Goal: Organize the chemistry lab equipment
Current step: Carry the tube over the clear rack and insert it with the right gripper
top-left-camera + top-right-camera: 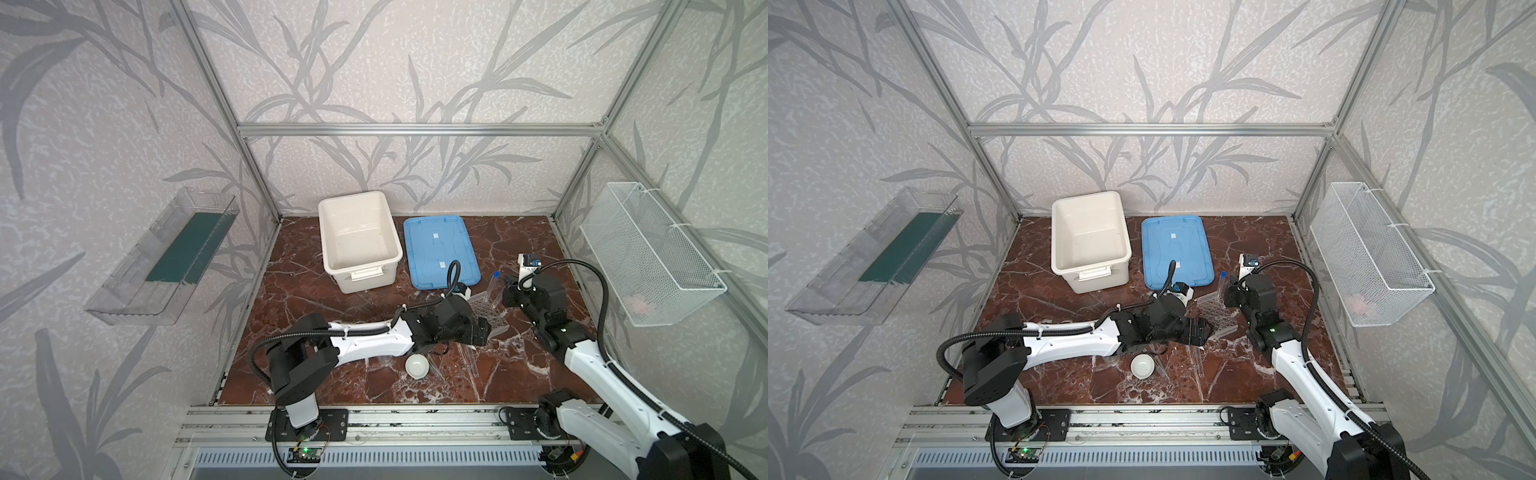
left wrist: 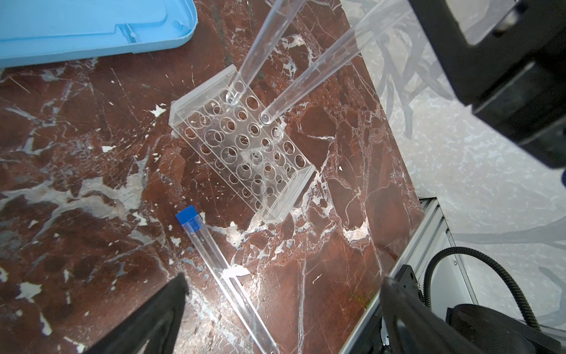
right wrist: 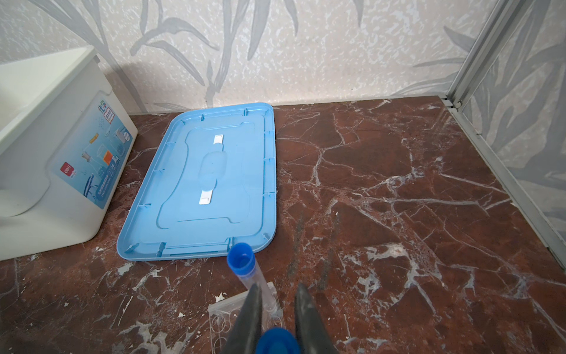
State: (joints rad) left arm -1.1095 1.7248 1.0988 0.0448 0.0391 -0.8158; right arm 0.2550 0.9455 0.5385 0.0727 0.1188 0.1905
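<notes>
**Tube 2 of 3 at rack**

Right hand (image 3: 278,294) pinched on held tube (image 2: 306,73), tilted, tip at an edge hole of rack (image 2: 242,153) on bench (image 2: 92,153), cap at the hand. Left hand (image 2: 283,279) spread wide, empty, above tube 3 (image 2: 220,263) lying flat, cap toward rack. Tub (image 3: 27,171) label reads "deli".

Left claw (image 2: 283,277) agape, right claw (image 3: 278,286) in a narrow pinch, both arms forward.

Red-brown, white-veined marble tabletop (image 1: 311,291); sky-blue lid (image 1: 432,253); white tub (image 1: 365,282) and dish (image 1: 417,366); clear, blue-capped test tube (image 2: 309,72); grey leaf-patterned walls (image 1: 415,62).
</notes>
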